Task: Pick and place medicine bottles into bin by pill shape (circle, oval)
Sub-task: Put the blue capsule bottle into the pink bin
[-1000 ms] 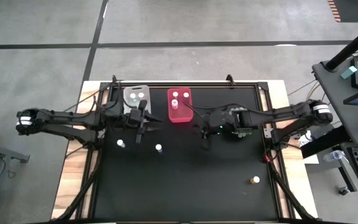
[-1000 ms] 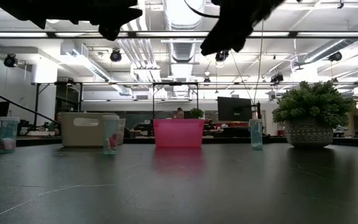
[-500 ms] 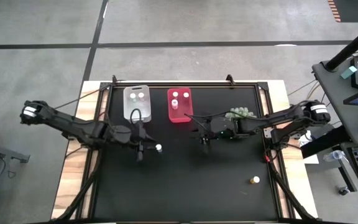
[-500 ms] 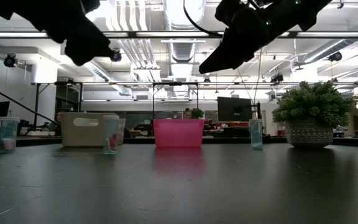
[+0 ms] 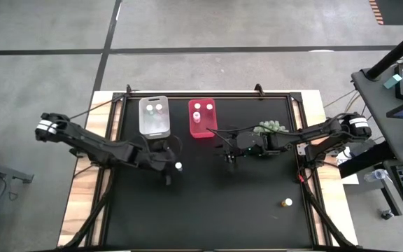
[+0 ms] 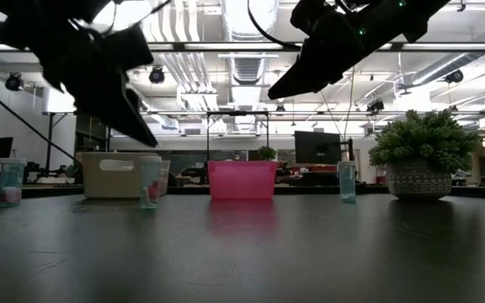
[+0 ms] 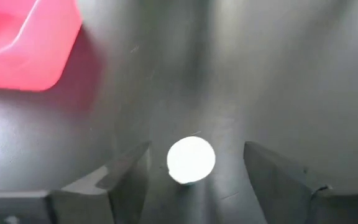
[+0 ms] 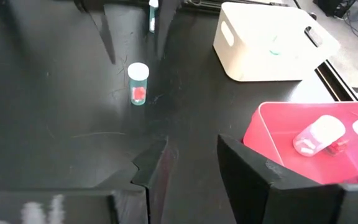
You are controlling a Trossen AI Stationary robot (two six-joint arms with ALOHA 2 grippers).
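A small white-capped bottle (image 5: 178, 166) stands upright on the black table; in the left wrist view its cap (image 7: 191, 160) shows between my left fingers. My left gripper (image 5: 168, 175) is open and hangs above this bottle, a finger on either side, touching nothing. My right gripper (image 5: 229, 159) is open and empty above the table's middle, near the red bin (image 5: 201, 117). The clear-whitish bin (image 5: 154, 115) stands left of the red one; it holds two bottles, the red one three. An amber bottle (image 5: 286, 203) stands at the near right.
A green spiky plant ball (image 5: 271, 128) sits beside my right arm. In the low view another bottle (image 6: 11, 181) stands at the far left, hidden under my left arm in the high view. The near half of the table is bare black surface.
My left gripper has swung from beside the clear-whitish bin toward the table's near edge and a little right, and has come down over the white-capped bottle. The bottles and bins have stayed put.
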